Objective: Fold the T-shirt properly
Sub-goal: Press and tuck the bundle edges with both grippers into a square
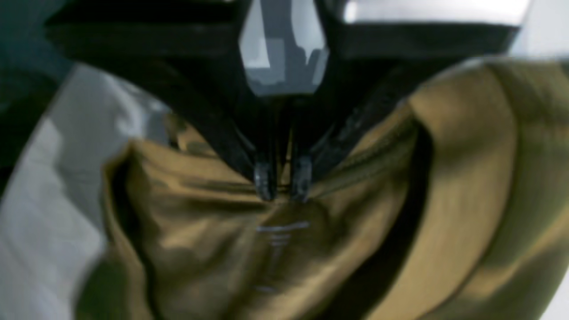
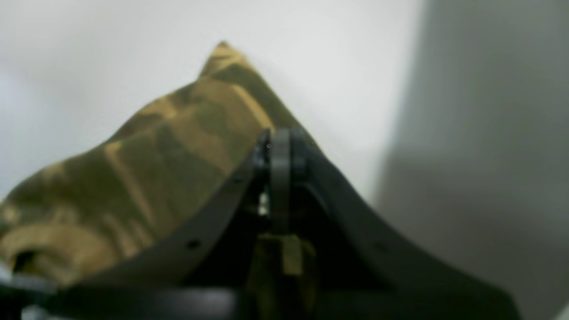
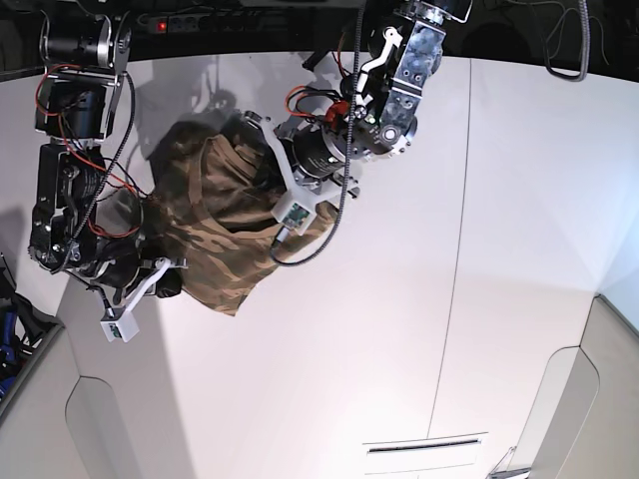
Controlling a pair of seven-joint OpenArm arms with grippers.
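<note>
Table [image 3: 399, 329]: white; bears the shirt at its far left corner
Shirt [image 3: 215, 235]: bunched, lifted between both arms, likely to spread it for folding
Left gripper [image 1: 282, 189]: jaws nearly closed, pinching shirt at collar
Right gripper [image 2: 280, 146]: jaws closed on shirt's edge

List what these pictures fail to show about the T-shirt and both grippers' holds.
- Base view: the left gripper fingertips hidden by its own arm; the right gripper fingertips lost against the T-shirt.
- Left wrist view: motion blur; the white mark is unreadable.
- Right wrist view: the cloth runs off the left edge; sleeves and hem unseen.
</note>
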